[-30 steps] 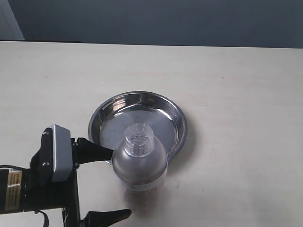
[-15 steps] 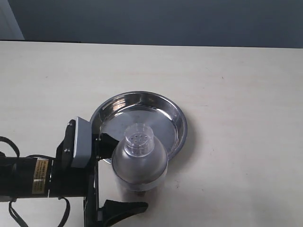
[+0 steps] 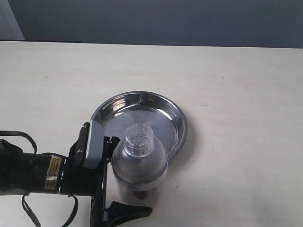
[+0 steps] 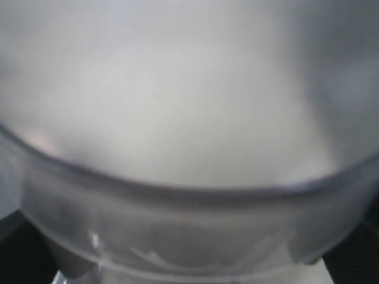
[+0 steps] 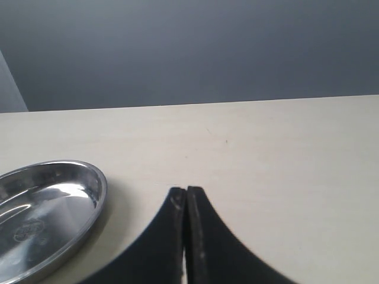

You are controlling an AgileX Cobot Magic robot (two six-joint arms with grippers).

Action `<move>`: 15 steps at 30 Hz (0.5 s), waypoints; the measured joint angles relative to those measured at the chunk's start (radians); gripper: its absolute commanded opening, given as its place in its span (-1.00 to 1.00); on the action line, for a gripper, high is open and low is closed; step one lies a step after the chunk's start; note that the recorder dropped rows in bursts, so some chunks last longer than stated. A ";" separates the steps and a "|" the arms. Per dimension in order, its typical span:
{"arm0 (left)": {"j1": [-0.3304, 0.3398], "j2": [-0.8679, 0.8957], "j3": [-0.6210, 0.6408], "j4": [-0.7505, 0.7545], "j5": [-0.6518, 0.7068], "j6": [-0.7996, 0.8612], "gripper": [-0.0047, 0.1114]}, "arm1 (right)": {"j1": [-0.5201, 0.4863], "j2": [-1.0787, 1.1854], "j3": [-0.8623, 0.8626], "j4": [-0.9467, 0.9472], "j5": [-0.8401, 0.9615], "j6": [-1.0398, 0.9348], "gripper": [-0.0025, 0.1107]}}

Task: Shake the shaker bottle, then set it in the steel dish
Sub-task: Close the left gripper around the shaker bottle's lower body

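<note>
Left gripper (image 3: 132, 176) is wide open. It has one finger on each side of the bottle (image 3: 139, 158) and is not squeezing it. The bottle stands up straight on the table (image 3: 236, 94), just beside the dish (image 3: 113, 106). Its round top hides a bit of the dish's rim. Up close the bottle looks big and blurry. The right gripper (image 5: 186, 195) is shut tight with nothing in it, held back from the dish.
</note>
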 measured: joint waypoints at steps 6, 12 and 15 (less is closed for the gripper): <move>0.000 0.006 -0.026 -0.002 -0.002 0.000 0.84 | 0.000 0.000 0.000 0.000 0.000 0.000 -0.97; 0.000 0.051 -0.060 0.038 -0.005 -0.018 0.64 | 0.000 0.000 0.000 0.000 0.000 0.000 -0.97; -0.004 0.054 -0.062 0.057 -0.005 -0.022 0.14 | 0.000 0.000 0.000 0.000 0.000 0.000 -0.97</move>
